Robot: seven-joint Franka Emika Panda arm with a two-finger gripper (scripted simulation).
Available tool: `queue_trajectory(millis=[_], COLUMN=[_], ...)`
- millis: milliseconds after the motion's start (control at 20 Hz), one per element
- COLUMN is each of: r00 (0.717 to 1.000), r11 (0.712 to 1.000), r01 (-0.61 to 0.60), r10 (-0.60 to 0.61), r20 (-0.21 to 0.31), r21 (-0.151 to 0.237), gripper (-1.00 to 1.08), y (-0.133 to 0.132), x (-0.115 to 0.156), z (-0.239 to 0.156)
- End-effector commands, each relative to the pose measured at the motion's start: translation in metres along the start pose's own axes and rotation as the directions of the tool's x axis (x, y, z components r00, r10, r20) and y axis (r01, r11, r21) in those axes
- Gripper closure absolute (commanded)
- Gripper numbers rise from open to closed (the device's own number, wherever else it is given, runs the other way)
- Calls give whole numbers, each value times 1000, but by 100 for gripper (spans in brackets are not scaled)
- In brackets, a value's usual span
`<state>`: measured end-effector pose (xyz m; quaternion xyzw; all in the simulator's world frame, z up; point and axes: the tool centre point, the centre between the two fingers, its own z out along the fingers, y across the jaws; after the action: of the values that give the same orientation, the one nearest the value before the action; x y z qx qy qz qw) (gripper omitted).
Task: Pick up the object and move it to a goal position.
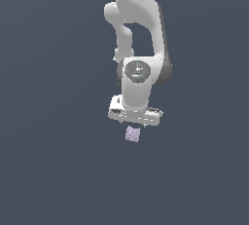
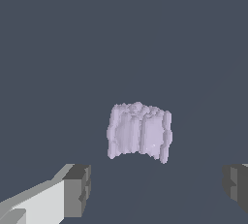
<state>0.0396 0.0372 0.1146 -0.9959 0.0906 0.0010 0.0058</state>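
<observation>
One arm is all you have here, and it comes down from the top of the exterior view, white, with darker joints. Its hand [image 1: 134, 120] points downward. Just below the hand you see the block [image 1: 133, 134], small and pale lavender, much smaller than the hand itself. In this view I cannot tell if the hand touches the block or if a thin gap is between them, because the fingers are too small to make out.

Look at the wrist view for more detail. There the block [image 2: 139, 131] sits in the middle of the picture, roughly cube-shaped, with vertical ridges and an uneven top edge. Two dark grey fingertips [image 2: 77, 190] show at the edge of the picture, one on each side, and the hand [image 2: 157, 189] is spread wide: the gap between the tips is clearly larger than the block. Neither fingertip touches the block. The block lies beyond the tips, about centred between them, so it is not gripped.

Around the block everything is the same flat dark blue-grey, in both views. I cannot tell from the pictures where the surface under the block begins, and no shadow or edge shows it. No goal marker is visible to you in either view.
</observation>
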Motion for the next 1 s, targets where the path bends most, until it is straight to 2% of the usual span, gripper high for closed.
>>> queue_trajectory(millis=[0, 650, 950], r00=[999, 997, 997], r11=[999, 997, 996], r01=[-35, -81, -84], r10=[35, 81, 83], r20=[-2, -3, -3], r21=[-4, -11, -11], gripper=[-92, -92, -92], y=[-2, -5, -4], x=[5, 11, 11], z=[10, 27, 53])
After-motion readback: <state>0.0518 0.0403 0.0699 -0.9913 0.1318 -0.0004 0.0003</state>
